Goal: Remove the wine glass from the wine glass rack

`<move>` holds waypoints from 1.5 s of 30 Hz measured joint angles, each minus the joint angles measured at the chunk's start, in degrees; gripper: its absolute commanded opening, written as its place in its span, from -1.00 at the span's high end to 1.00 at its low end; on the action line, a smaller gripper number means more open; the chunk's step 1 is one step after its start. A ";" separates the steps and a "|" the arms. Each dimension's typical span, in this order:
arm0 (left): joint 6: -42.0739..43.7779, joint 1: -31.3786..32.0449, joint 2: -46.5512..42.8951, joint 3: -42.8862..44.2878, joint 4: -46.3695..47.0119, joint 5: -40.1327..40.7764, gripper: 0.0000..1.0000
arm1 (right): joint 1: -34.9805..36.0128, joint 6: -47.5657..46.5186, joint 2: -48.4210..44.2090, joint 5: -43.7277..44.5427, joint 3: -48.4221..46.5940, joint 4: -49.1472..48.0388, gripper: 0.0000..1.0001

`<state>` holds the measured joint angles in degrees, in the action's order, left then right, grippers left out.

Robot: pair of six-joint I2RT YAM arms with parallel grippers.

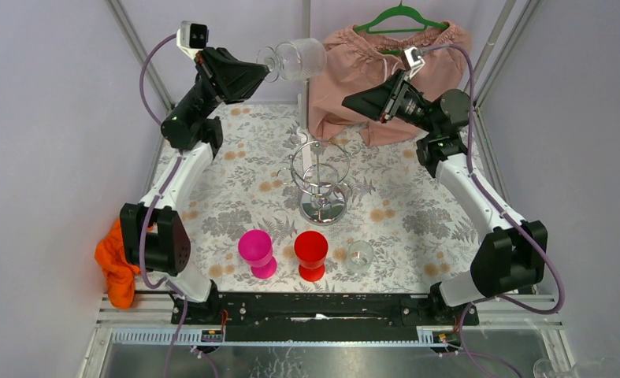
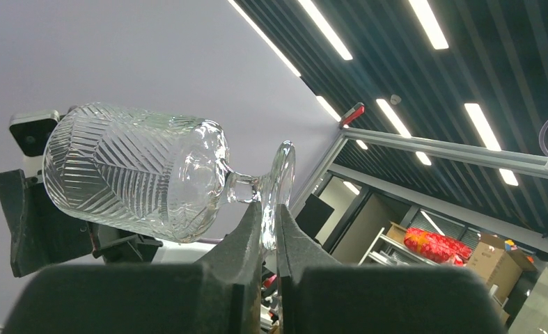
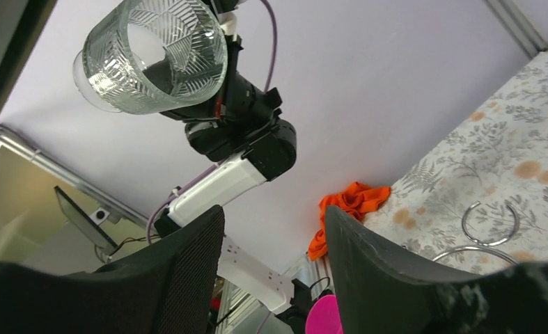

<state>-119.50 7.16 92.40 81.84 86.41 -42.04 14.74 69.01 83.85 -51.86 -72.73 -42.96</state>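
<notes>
My left gripper [image 1: 264,66] is shut on the foot of a clear cut-glass wine glass [image 1: 297,59] and holds it on its side, high in the air, up and left of the rack. In the left wrist view the glass [image 2: 138,177] lies sideways with its foot pinched between my fingers [image 2: 246,233]. The chrome wine glass rack [image 1: 320,177] stands mid-table with bare wire rings. My right gripper [image 1: 352,102] is open and empty, raised right of the glass. The right wrist view shows the glass [image 3: 154,56] and a rack ring [image 3: 490,224].
A pink cup [image 1: 257,252], a red cup [image 1: 311,253] and a small clear glass [image 1: 360,256] stand near the front edge. A pink garment on a green hanger [image 1: 385,71] hangs at the back by a white pole [image 1: 304,118]. An orange cloth [image 1: 114,264] lies at the left.
</notes>
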 measured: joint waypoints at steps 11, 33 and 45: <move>0.00 2.84 2.05 0.00 -0.02 -0.31 1.00 | -0.15 12.24 4.15 -2.25 -2.36 -17.62 -0.31; 0.00 6.05 2.03 -3.50 0.02 -0.52 1.00 | -0.68 30.60 16.85 -2.82 -14.47 -38.91 -0.33; 0.00 8.70 3.52 -2.95 0.11 -0.50 1.00 | 0.83 43.19 23.19 -2.25 -19.89 -43.08 -0.25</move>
<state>-119.50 15.86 95.92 78.89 86.52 -42.54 15.57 112.20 107.04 -54.11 -92.62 -86.04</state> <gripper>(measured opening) 0.127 0.643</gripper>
